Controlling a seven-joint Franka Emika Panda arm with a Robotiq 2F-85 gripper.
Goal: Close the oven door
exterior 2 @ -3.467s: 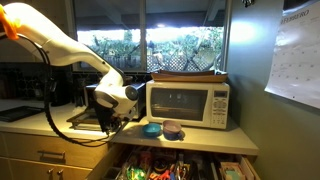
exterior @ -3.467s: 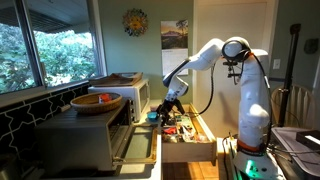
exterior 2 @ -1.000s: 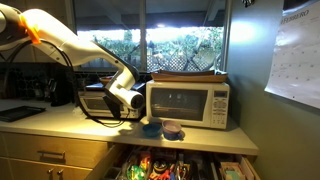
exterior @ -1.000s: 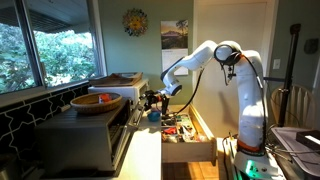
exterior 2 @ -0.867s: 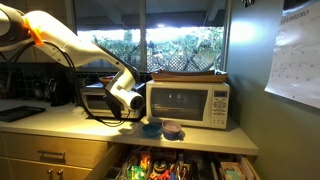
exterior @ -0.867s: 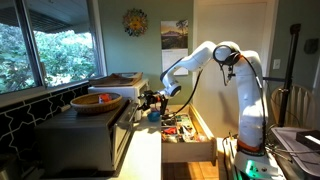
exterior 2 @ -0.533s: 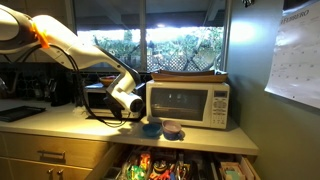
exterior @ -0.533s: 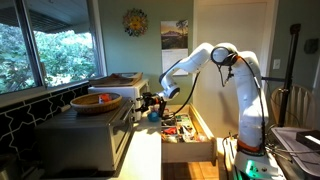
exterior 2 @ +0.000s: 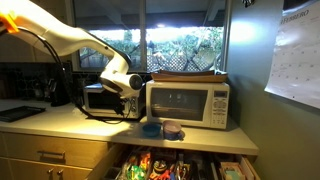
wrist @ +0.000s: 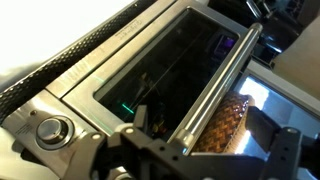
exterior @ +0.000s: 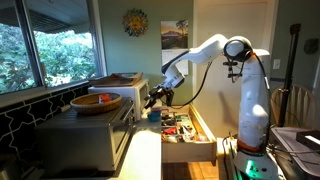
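The oven door (wrist: pixel 150 70), a grey metal frame round dark glass with a silver bar handle (wrist: pixel 215 85), stands upright against the front of the big grey oven (exterior: pixel 85 135). It also shows edge-on in an exterior view (exterior: pixel 125 138) and small behind the arm in the other (exterior 2: pixel 97 98). My gripper (exterior: pixel 154 97) hangs in the air just in front of and above the door, touching nothing. It also shows in an exterior view (exterior 2: pixel 128 84). In the wrist view the gripper (wrist: pixel 205 138) is open and empty, its fingers (wrist: pixel 278 140) wide apart.
A woven wooden bowl (exterior: pixel 97 101) sits on top of the oven. A white microwave (exterior 2: pixel 188 103) stands beside it with a board on top. Two small bowls (exterior 2: pixel 160 129) rest on the counter edge. A light wooden drawer (exterior: pixel 185 132) full of utensils stands open below.
The door, lying open and flat 3.5 s ago, now stands shut. Over the last second my gripper has lifted up and back from the door's top edge.
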